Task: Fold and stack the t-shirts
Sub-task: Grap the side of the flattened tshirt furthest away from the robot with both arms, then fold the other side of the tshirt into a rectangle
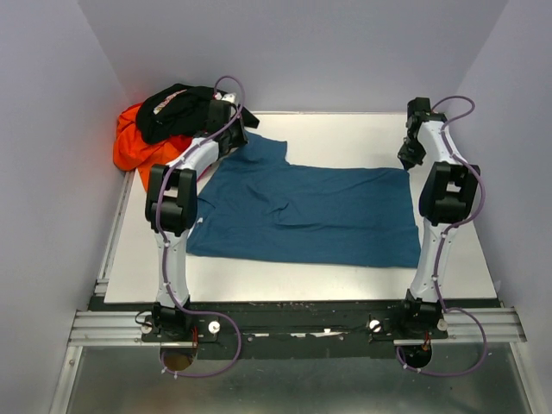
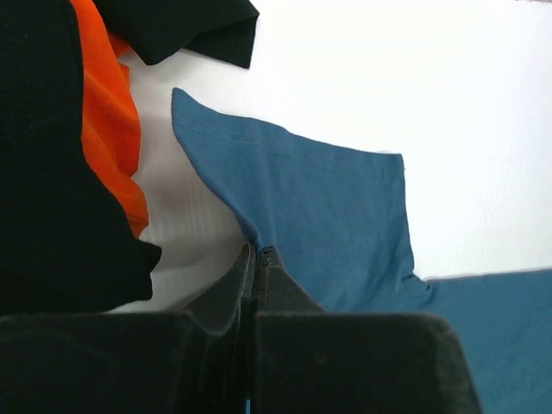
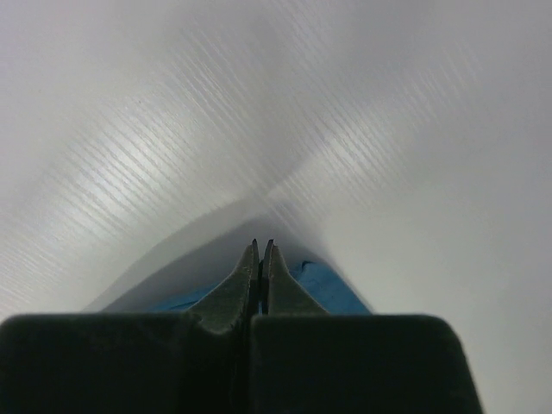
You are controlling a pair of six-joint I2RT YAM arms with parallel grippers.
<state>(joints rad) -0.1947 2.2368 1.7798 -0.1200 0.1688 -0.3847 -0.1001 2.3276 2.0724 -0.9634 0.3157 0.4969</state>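
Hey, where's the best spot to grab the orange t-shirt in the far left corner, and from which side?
Pinch the orange t-shirt at its bunched fold bulging out on the pile's left, near side, coming from above on that side. The black t-shirt lies over its far right part, so a grip there would likely catch both.

A spread t-shirt (image 1: 302, 211) lies flat across the middle of the counter (image 1: 345, 138), reaching from near its left edge to near its right edge. A heap of t-shirts (image 1: 164, 125) sits behind it in the far left corner, spilling past the left edge.
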